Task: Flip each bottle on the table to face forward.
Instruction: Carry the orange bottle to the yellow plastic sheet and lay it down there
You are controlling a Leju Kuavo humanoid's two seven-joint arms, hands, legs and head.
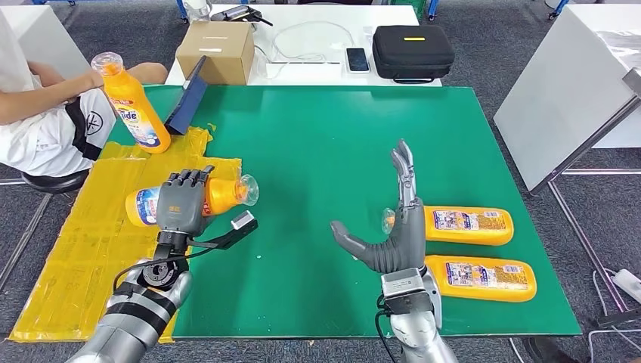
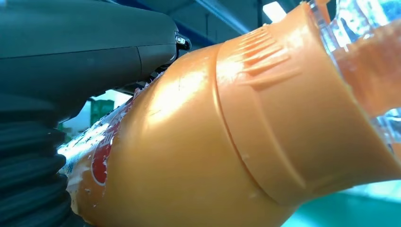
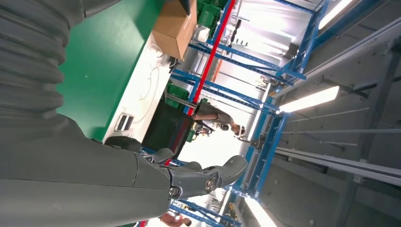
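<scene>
Glossy orange plastic bottle (image 2: 198, 156); matt green tabletop (image 1: 317, 136)

A cardboard box (image 1: 215, 51), a phone (image 1: 357, 59) and a black case (image 1: 413, 51) sit on the white table (image 1: 302, 72).

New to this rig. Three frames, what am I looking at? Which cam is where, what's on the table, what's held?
It is a humanoid robot with two silver arms ending in fingered hands. The wide picture comes from its head, looking down at a green table. The other two come from cameras at each wrist, so they look turned.

The left robot hand grips an orange bottle lying on its side over a yellow sheet; the left wrist view shows that bottle close up. The right robot hand is open, fingers spread, holding nothing.

Two more orange bottles lie beside the right hand: the far bottle and the near bottle. A fourth bottle stands on the table near a seated person.
</scene>
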